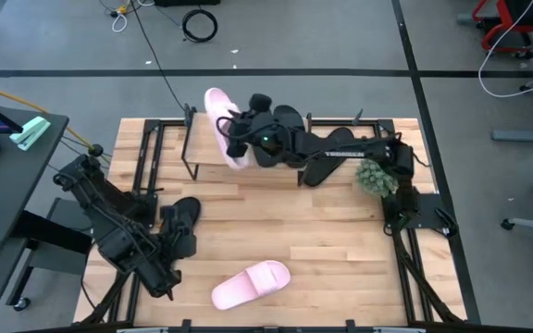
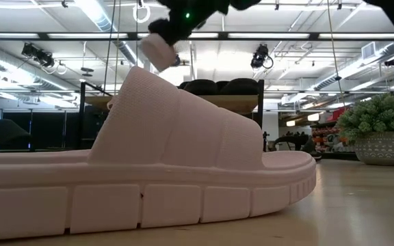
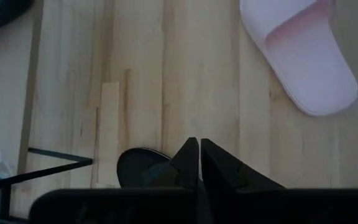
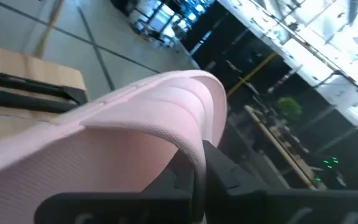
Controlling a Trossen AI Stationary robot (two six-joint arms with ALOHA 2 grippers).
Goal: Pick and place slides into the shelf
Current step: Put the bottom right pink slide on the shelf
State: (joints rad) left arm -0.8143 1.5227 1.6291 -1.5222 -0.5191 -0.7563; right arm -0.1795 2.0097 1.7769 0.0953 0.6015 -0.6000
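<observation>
Right pincer [image 1: 236,129] clamped on strap edge of one pale pink slide [image 1: 222,125], held tilted above shelf [image 1: 213,155] at far worktop [image 1: 322,240] edge, presumably for lowering onto the plank. Second pink slide [image 1: 251,284] flat at near edge. Left pincer [image 3: 199,163] together, parked beside black slide [image 1: 181,222].

Grey floor [image 1: 340,37] crossed by dark tape lines surrounded the tabletop [image 1: 294,240]; black cables [image 1: 199,23] lay coiled there, and long ceiling lights [image 2: 101,17] glowed overhead
</observation>
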